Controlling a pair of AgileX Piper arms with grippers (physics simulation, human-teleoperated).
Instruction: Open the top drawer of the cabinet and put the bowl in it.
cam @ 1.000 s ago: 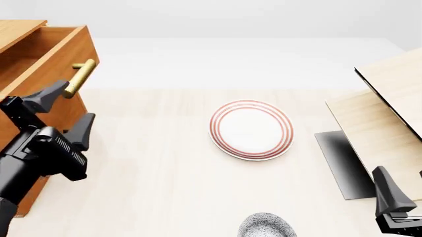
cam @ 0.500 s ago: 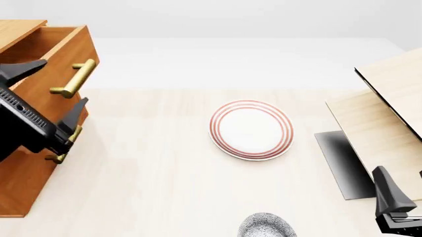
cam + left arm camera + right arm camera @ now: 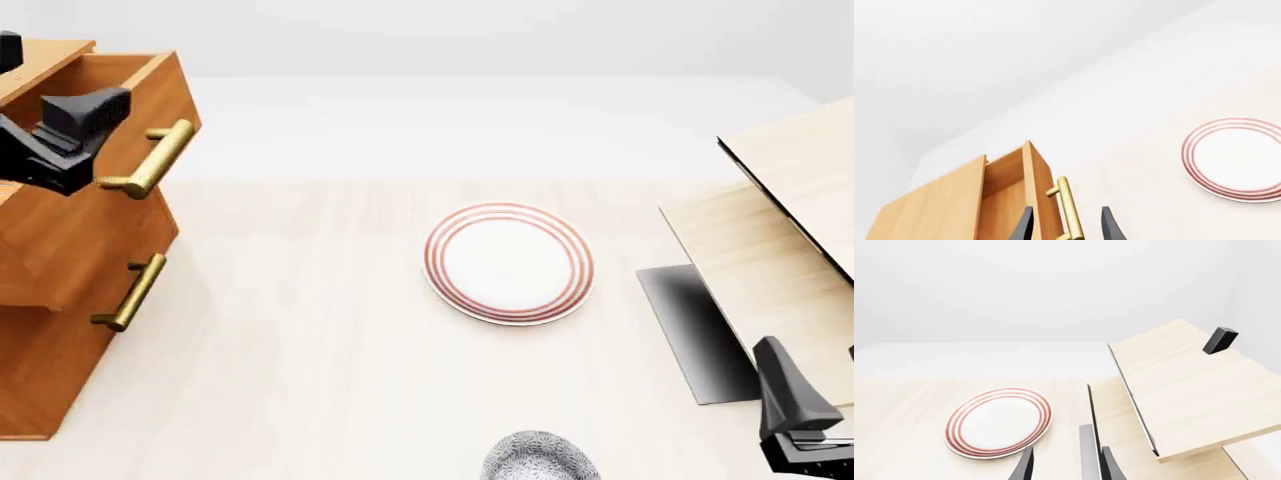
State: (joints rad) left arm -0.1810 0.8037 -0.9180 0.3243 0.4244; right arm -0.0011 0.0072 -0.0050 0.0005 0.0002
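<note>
The cabinet (image 3: pixel 54 330) stands at the table's left edge. Its top drawer (image 3: pixel 114 95) is pulled out, box open upward, and its brass handle (image 3: pixel 147 160) faces the table. My left gripper (image 3: pixel 107 140) is open above the drawer, clear of that handle. In the left wrist view the handle (image 3: pixel 1069 207) runs between the spread fingers (image 3: pixel 1025 226) without touching them. The speckled bowl (image 3: pixel 538 458) sits at the near edge, cut off by the frame. My right gripper (image 3: pixel 803 405) hangs open and holds nothing at the near right, beside the bowl; its fingers (image 3: pixel 1110 466) show in the right wrist view.
A white plate with red rings (image 3: pixel 509 262) lies mid-table. A pale wood structure with black edges (image 3: pixel 774 250) fills the right side, with a small black block (image 3: pixel 1219 340) on it. The second drawer's handle (image 3: pixel 130 292) sits below the top drawer.
My left arm has risen and swung back left, from beside the lower cabinet front up over the open top drawer. Drawer, bowl, plate and right arm have not moved.
</note>
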